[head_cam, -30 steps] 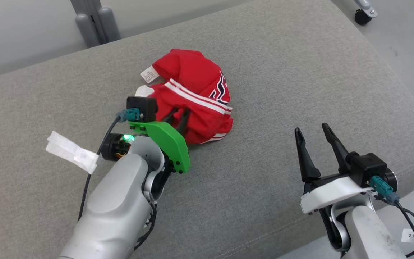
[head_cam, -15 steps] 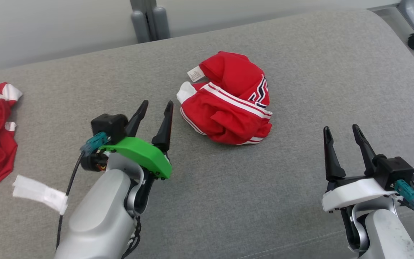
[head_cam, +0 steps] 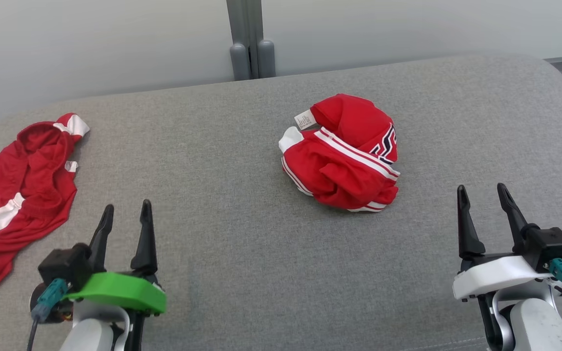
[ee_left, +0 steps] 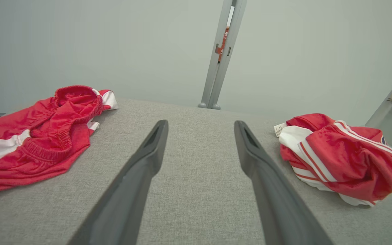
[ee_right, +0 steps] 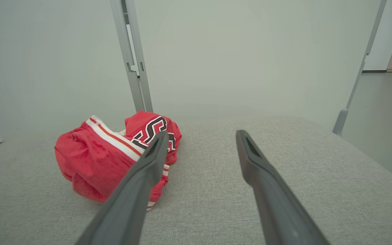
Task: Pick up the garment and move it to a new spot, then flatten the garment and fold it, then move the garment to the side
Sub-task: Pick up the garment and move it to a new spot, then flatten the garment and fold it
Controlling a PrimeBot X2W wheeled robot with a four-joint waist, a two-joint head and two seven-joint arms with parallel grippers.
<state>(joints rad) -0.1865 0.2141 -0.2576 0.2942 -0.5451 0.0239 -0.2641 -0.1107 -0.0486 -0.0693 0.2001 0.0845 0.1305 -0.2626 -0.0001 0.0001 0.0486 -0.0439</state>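
Red shorts lie at the cushion's left edge. The left tool stands apart, empty. The crumpled garment sits right of centre, ahead-left of the right tool, likewise apart and judged the nearer.

The garment lies right of centre on the cushion, a second garment far left.

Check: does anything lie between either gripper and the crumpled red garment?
Nothing visible. Bare grey cushion separates the crumpled garment from the left gripper and the right gripper; the second red garment lies off to the left.
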